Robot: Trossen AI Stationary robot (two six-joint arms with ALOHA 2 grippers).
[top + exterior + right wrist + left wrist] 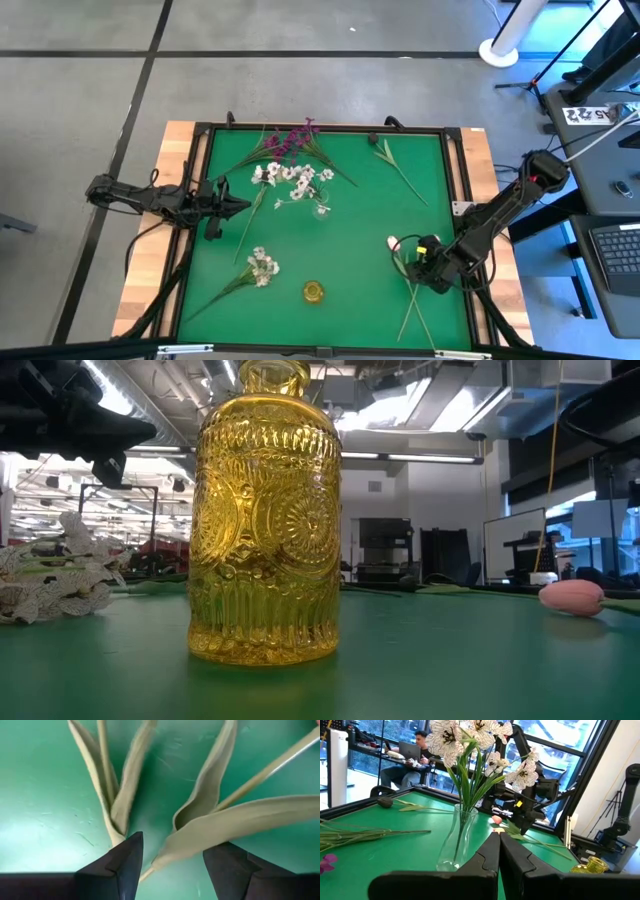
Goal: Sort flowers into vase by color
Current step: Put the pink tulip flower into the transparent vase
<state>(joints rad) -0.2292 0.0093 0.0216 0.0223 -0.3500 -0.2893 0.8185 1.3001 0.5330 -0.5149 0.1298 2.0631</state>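
A clear glass vase (pixel 457 840) stands upright on the green mat and holds white blossoms (pixel 297 180). My left gripper (pixel 238 205) is shut and hovers just left of it, touching nothing. Magenta sprigs (pixel 290 140) lie at the far edge, and a white cluster (pixel 262 266) lies near the yellow glass vase (pixel 315 291). A pink tulip (pixel 392 243) with long stems lies at the right. My right gripper (pixel 172 852) is open, low over the tulip leaves (pixel 210 820), with one finger on either side of them. My right gripper points down at the tulips' stem and leaf bases (pixel 165 852), which lie flat on the mat between its open fingers. I cannot tell whether a fingertip (pixel 131 851) touches the stem beside it.
A green stem with a dark bud (pixel 398 165) lies at the far right of the mat. A raised black frame (pixel 455 170) borders the mat. The yellow vase (pixel 265 510) stands upright near the near edge. Bare mat shows in the middle.
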